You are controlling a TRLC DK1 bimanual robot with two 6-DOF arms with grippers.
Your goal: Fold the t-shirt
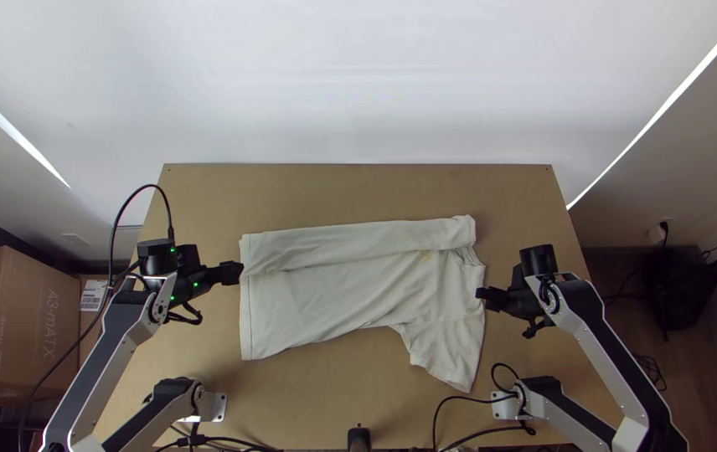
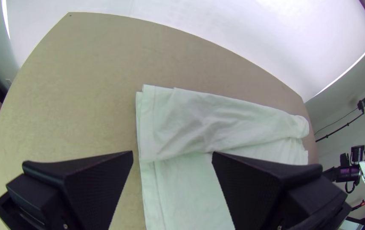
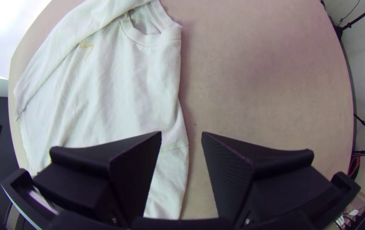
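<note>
The white t-shirt (image 1: 342,289) lies on the table with its far side folded over in a long strip; its near sleeve is spread toward the table's near edge, at the right. My left gripper (image 1: 233,273) is over the shirt's left hem edge. In the left wrist view, the left gripper (image 2: 172,157) is open above the t-shirt (image 2: 191,191). At the shirt's right side, near the shoulder, is my right gripper (image 1: 486,295). The right wrist view has the right gripper (image 3: 181,138) open, above the edge of the t-shirt (image 3: 105,93), with the collar beyond.
Bare wooden table (image 1: 325,197) stretches beyond the shirt toward the white wall. Black cables (image 1: 459,406) lie near the table's near edge, by the right arm's base. A cardboard box (image 1: 19,326) stands off the table at the left.
</note>
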